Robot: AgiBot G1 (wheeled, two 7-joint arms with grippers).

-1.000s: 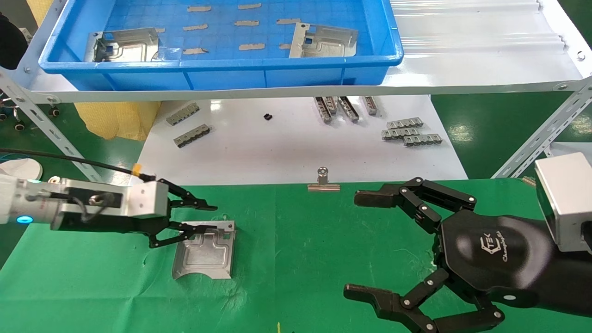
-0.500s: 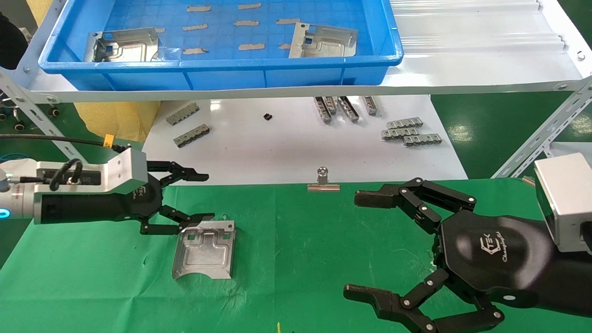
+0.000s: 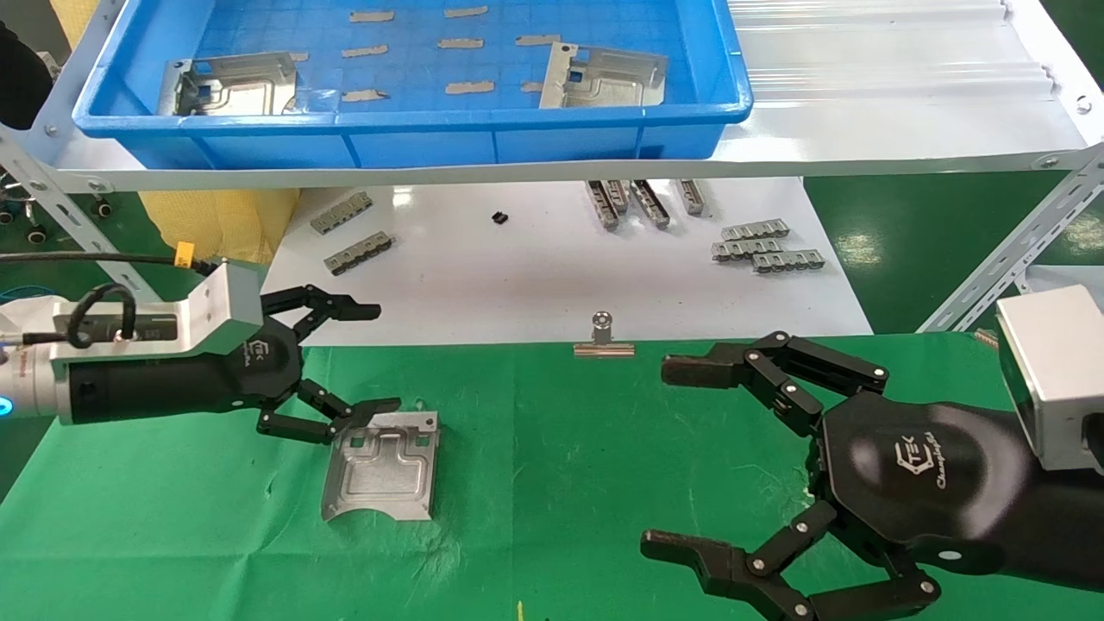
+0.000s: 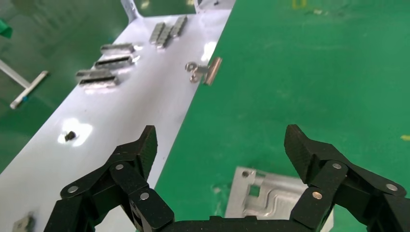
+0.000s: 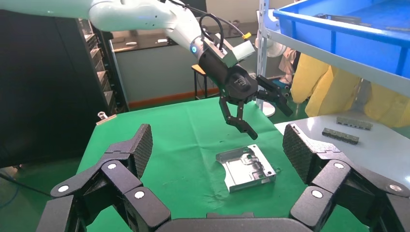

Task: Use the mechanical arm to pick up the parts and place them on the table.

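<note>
Left pincer (image 3: 366, 358), spread empty, is hovering just above the placed part (image 3: 382, 466), which is lying flat on the table (image 3: 561, 448); lifting straight up should avoid nudging it. Right pincer (image 3: 681, 457) is hanging open. Only the head view is showing two parts waiting in the blue bin (image 3: 414, 129).

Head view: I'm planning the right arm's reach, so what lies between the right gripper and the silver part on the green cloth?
Only bare green table lies between the right gripper and the part, as the head view shows.
</note>
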